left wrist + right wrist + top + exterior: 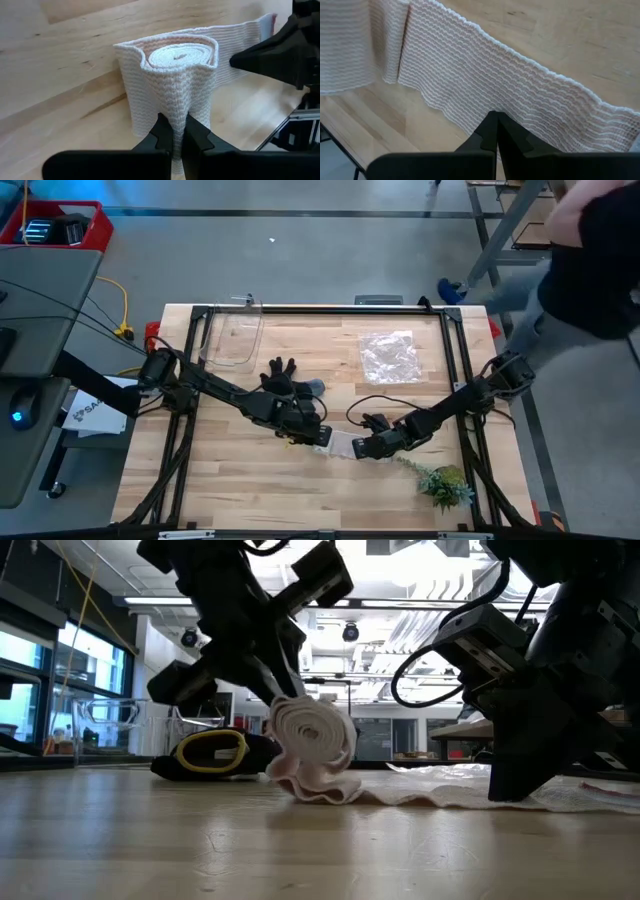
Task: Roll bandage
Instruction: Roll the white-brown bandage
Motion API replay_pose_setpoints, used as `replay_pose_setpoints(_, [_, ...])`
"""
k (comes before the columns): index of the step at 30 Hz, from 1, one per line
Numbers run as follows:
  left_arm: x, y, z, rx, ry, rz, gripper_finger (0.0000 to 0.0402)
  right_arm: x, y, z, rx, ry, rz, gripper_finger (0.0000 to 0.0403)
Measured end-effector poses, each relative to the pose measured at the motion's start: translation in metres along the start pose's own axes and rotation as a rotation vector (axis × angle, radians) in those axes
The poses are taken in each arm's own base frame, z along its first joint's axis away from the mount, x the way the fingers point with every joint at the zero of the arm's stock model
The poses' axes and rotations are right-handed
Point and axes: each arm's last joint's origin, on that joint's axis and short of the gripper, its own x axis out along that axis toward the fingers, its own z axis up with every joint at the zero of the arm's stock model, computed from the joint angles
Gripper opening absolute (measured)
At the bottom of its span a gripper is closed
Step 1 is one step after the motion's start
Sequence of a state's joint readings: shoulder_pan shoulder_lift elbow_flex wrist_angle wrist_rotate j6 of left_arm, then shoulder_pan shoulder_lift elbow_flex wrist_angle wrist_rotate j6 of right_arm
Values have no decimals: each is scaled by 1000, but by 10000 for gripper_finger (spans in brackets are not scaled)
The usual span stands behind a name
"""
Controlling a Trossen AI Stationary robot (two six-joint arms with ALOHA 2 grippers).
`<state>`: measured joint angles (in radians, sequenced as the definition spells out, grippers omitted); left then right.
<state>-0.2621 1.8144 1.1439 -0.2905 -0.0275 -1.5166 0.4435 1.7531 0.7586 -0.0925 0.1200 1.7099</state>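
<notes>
The white gauze bandage is partly wound into a roll [315,738], which also shows in the left wrist view [180,55]. Loose folds [322,785] below the roll rest on the table. The unrolled strip [440,795] lies flat toward the table's right and shows in the right wrist view [520,100]. In the high view the bandage [341,445] lies between both grippers. My left gripper [318,436] is shut on the roll's outer cloth. My right gripper [364,447] is shut, its tips down on the flat strip. My left gripper pinches the loose outer wraps on the roll's side [179,117] between its two fingers, several layers together. The fingers come slanting down from the table's left. The roll is held just above the table, spiral end face showing, slack folds under it on the wood. My right gripper presses its shut fingertips [495,131] down on the flat strip near its edge [470,120]. It comes slanting from above, from the table's right. The strip lies flat on the table under it [515,792].
A black-and-grey work glove [282,376] lies behind the left gripper, also in the low view [215,752]. A crinkly clear bag [390,355] and a clear container [232,335] are at the far side. A green sprig [445,483] lies near right. A person [590,260] stands beyond the far right corner.
</notes>
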Motion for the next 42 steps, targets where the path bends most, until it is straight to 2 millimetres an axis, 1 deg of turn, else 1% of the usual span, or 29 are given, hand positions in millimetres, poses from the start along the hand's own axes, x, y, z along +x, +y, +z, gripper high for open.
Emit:
replay_pose_setpoints(6, [-1,-5,3,20,-33,-40,4,0,0,0,-6,-2,2,0])
replay_pose_setpoints(11, [10,-4,3,26,-8,-49,5,0,0,0,-5,-10,8,0])
replay_pose_setpoints(15, [13,-10,3,40,5,-113,5,0,1,0,-4,-10,12,0])
replay_pose_setpoints(20, [14,-12,4,91,-4,-142,10,1,1,0,-3,-14,22,0])
replay_pose_setpoints(23, [13,-14,5,100,-8,-160,26,1,2,0,-2,-18,27,0])
replay_pose_setpoints(33, [13,-14,6,117,-20,-165,106,1,3,0,0,-17,37,0])
replay_pose_setpoints(39, [13,-15,7,116,-33,-175,133,1,3,0,-1,-21,38,0])
replay_pose_setpoints(42, [11,-14,14,140,-45,-158,141,0,3,0,-1,-21,39,0])
